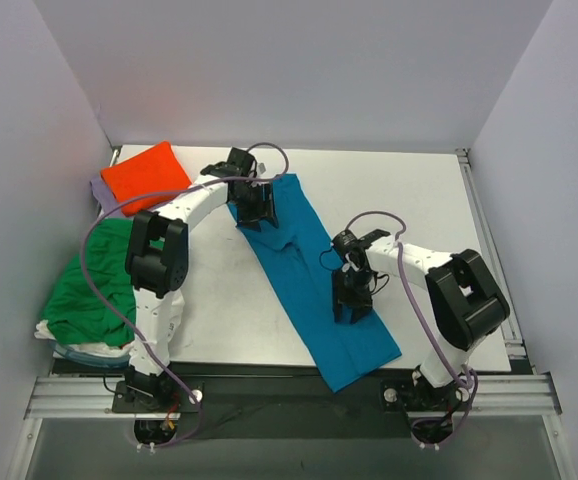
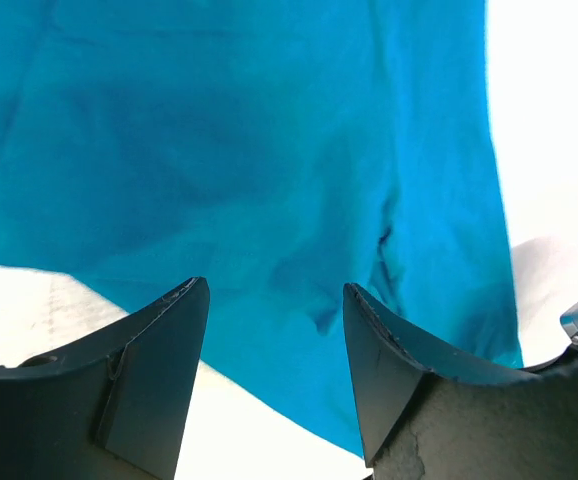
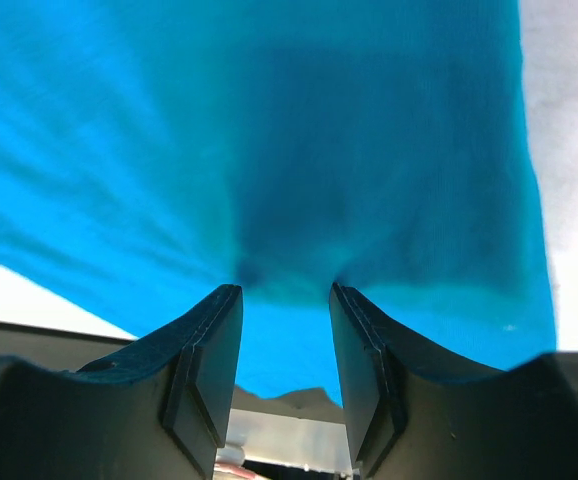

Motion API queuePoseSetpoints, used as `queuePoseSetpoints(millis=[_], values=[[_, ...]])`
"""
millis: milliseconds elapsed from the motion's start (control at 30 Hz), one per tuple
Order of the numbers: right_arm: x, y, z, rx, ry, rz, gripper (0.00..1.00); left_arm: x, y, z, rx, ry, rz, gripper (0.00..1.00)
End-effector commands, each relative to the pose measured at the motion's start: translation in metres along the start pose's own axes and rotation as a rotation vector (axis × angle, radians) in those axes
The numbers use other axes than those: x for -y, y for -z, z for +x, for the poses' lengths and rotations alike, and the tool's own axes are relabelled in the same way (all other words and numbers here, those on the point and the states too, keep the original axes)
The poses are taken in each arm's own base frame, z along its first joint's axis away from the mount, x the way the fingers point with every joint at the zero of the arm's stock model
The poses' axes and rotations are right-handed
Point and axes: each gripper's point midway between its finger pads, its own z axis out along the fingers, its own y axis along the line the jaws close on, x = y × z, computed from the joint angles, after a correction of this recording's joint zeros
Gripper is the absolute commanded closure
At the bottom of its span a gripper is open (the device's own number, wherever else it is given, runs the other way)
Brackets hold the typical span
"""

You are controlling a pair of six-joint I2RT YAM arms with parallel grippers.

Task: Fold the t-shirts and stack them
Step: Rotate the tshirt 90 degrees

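At the 9 o'clock edge of the desk [image 1: 409,200] lies a loose heap: the green t-shirt [image 1: 94,285] on top and the white t-shirt [image 1: 54,330] under it. A pale blue rim [image 1: 81,352] peeks out below the heap. It may be a basket, but too little shows to tell, and no other container is in view. At 10 o'clock the orange t-shirt [image 1: 146,175] sits folded on the lavender t-shirt [image 1: 99,188].

The left claw [image 1: 254,210] is spread over the far end of the teal t-shirt [image 1: 304,270]. In its wrist view the left claw [image 2: 274,380] is wide apart, with the cloth's edge running between the fingers and nothing pinched.

The teal t-shirt is folded into a long strip that runs from 12 o'clock down to 5 o'clock, with its near end overhanging the desk edge.

The right claw [image 1: 352,305] is on the strip's near half. The right claw [image 3: 284,370] is parted, and its tips dimple the cloth without closing on it.

The step in hand looks like the crosswise fold. To do it well, each claw should take every layer at its end. The lifted end should travel straight along the strip, and the edges should line up before release.
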Motion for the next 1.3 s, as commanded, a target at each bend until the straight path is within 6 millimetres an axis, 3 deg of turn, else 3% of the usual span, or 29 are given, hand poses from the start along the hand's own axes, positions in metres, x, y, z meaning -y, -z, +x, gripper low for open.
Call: queuePoseSetpoints(millis=[0,200,500,567,867,1067,1133,1267], values=[[0.010,-0.009,0.005,-0.049,0.001,0.046,0.59,-0.002,-0.022,0.003,-0.022,0.015,0.020,0.34],[-0.008,-0.022,0.007,-0.086,-0.025,0.002,0.59,-0.016,-0.043,0.005,-0.048,0.025,-0.006,0.34],[-0.048,-0.033,0.004,-0.130,-0.035,-0.075,0.60,-0.023,-0.067,-0.028,-0.040,0.044,0.004,0.34],[-0.058,-0.031,-0.005,-0.121,-0.042,-0.089,0.60,-0.024,-0.075,-0.032,-0.043,0.046,0.009,0.34],[-0.087,-0.034,-0.042,-0.099,-0.077,-0.107,0.60,-0.013,-0.079,-0.079,0.067,0.070,0.051,0.34],[-0.104,-0.027,-0.065,-0.072,-0.063,-0.131,0.59,0.010,-0.067,-0.118,0.191,0.040,0.155,0.33],[-0.110,-0.016,-0.074,-0.043,-0.044,-0.146,0.59,0.020,-0.059,-0.126,0.221,0.029,0.186,0.33],[-0.115,0.018,-0.081,0.041,-0.002,-0.168,0.58,0.048,-0.017,-0.151,0.323,-0.009,0.247,0.32]])
